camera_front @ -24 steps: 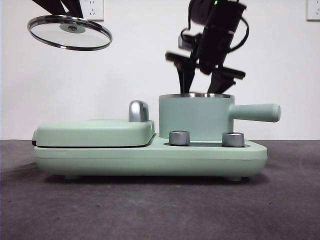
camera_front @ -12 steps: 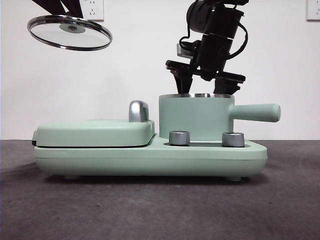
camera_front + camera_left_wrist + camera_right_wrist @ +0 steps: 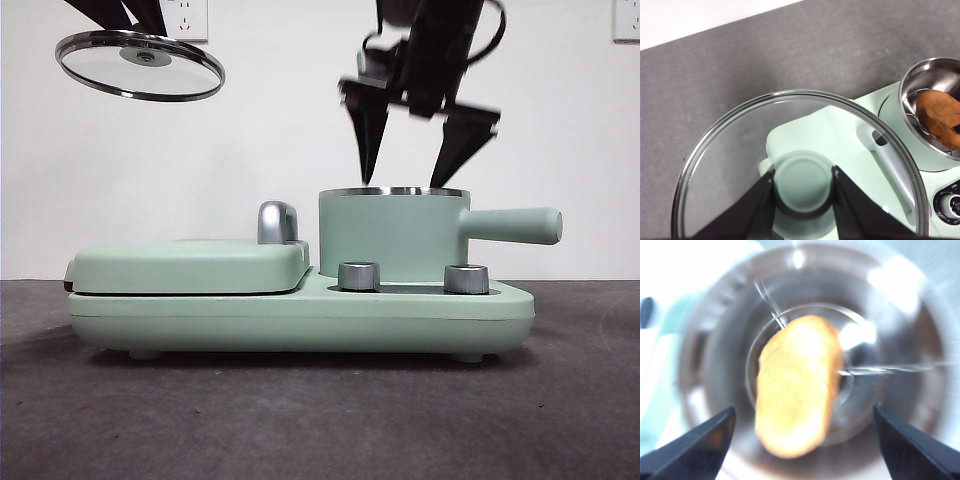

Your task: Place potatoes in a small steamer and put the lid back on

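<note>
Potato (image 3: 799,385) lies inside steamer pot (image 3: 390,240), center frame; right gripper (image 3: 412,165) spread empty just above rim; left gripper (image 3: 802,185) clamps lid (image 3: 140,65) knob, upper left, well apart from pot.

A dark grey table (image 3: 300,420) carries one thing directly — a mint-green cooker base (image 3: 300,318), sitting near the middle on short feet, its length running left to right.
</note>
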`<state>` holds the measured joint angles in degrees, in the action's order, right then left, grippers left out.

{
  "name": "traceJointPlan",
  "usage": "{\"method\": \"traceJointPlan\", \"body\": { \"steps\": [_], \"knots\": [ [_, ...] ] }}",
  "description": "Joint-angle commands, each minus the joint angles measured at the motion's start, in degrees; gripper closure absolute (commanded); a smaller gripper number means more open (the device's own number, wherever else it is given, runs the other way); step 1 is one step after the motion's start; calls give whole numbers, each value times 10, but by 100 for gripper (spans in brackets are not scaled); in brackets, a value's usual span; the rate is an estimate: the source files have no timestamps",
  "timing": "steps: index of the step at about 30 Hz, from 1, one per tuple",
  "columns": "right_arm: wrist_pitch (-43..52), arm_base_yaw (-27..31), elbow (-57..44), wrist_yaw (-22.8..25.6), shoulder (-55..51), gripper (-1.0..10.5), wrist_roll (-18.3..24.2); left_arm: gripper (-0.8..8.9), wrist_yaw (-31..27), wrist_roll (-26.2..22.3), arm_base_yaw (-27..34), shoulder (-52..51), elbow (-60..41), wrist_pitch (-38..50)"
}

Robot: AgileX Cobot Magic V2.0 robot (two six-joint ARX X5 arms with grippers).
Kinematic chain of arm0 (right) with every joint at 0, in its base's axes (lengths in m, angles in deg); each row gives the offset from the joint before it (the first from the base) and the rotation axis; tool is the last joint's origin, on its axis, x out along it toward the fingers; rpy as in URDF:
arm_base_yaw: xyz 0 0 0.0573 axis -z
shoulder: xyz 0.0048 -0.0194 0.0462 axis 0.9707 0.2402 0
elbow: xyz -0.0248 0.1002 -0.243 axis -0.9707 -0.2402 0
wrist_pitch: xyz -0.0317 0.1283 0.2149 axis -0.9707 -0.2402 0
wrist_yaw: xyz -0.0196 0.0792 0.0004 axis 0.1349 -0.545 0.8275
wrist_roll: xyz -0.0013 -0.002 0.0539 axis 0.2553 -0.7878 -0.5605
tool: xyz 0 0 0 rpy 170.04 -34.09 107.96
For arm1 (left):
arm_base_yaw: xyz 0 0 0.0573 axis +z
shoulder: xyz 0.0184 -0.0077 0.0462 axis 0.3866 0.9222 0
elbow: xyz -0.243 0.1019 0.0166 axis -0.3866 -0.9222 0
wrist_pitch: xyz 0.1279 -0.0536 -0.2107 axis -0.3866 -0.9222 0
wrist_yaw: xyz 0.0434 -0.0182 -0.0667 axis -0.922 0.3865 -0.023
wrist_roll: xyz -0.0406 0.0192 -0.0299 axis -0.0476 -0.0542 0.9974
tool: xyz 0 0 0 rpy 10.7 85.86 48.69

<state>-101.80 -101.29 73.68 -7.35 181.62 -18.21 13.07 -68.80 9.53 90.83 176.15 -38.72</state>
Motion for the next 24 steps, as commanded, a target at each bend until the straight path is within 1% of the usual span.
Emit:
{"method": "traceJointPlan", "body": {
  "steps": [1,5,11,17,24],
  "knots": [
    [-21,-5,28,11,-25,512,22,788,3,1,-7,2,16,13],
    [-70,-5,28,16,-75,512,38,788,3,0,-16,2,16,13],
    [-174,-6,27,76,-155,512,38,788,3,0,-39,2,16,12],
    [-174,-23,-25,85,-289,512,38,788,3,0,-70,2,15,12],
    [-174,-56,-158,85,-471,513,30,788,3,0,-114,2,15,13]
  ]
}}
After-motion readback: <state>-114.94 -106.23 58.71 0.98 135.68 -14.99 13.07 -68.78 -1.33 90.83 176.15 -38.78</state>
